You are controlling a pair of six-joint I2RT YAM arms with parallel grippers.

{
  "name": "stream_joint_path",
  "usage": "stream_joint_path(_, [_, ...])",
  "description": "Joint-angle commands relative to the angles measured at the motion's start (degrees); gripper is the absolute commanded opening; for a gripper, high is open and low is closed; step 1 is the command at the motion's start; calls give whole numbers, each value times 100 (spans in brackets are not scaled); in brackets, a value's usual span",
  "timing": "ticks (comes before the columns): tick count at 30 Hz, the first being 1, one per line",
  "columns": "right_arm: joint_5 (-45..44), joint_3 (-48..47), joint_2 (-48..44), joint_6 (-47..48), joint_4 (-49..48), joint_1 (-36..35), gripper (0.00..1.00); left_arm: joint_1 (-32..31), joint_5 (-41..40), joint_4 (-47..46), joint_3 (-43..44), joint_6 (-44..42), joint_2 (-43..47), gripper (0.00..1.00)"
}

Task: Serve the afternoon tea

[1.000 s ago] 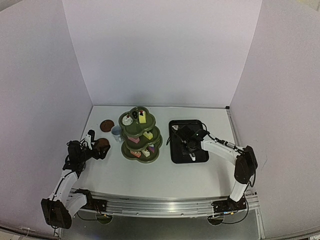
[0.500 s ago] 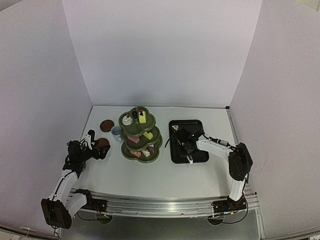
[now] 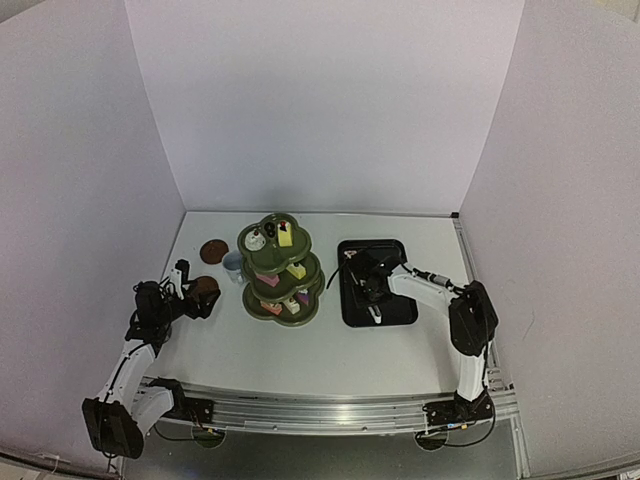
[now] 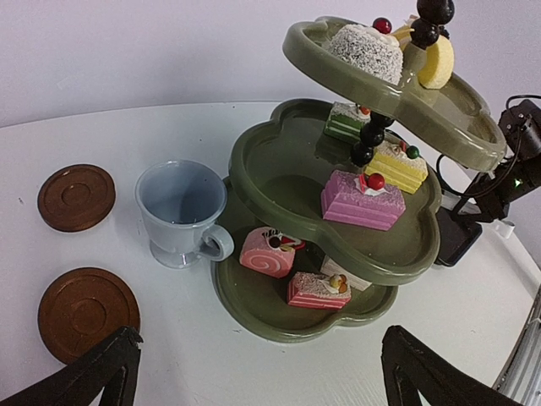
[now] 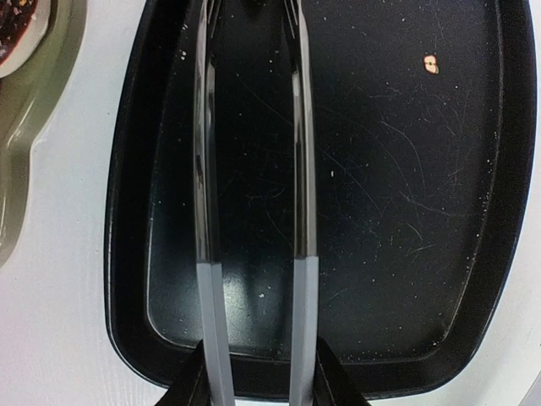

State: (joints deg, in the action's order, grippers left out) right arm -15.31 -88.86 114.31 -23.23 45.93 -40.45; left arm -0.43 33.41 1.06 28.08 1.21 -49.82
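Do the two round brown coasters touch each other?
Apart. The left wrist view shows a strip of white table between the far round brown coaster and the near coaster.

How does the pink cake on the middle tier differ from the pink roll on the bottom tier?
The pink cake is a layered block; the pink roll is a rounded swirl. The cake sits on the middle tier, the roll on the bottom one. The cake carries a red ball; the roll has dark bits. Both are pink, on the green stand.
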Motion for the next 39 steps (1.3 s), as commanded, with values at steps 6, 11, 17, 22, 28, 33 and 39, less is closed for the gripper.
stream_joint_path(6, [37,-611,399,81,-120,209,25,7,-22,11,103,-113,70,100])
stream_joint_path(11, [-27,-453,143,126,-111,210,4,7,-66,35,81,-113,126,100])
stream_joint_path(17, [-223,-372,-751,322,-68,210,0,7,-88,43,81,-113,125,100])
stream_joint_path(22, [-436,-735,-1549,737,116,208,0,6,-54,-18,117,-113,60,100])
stream_joint_path(28, [-36,-1428,-2185,1352,154,147,0,6,4,-83,158,-113,-10,100])
stream_joint_path(33, [529,-2015,-2224,1975,222,-311,0,7,45,-84,228,-113,-67,100])
stream_joint_path(39, [1586,-2567,-1931,2499,474,-1035,0,7,73,-13,302,-113,-93,100])
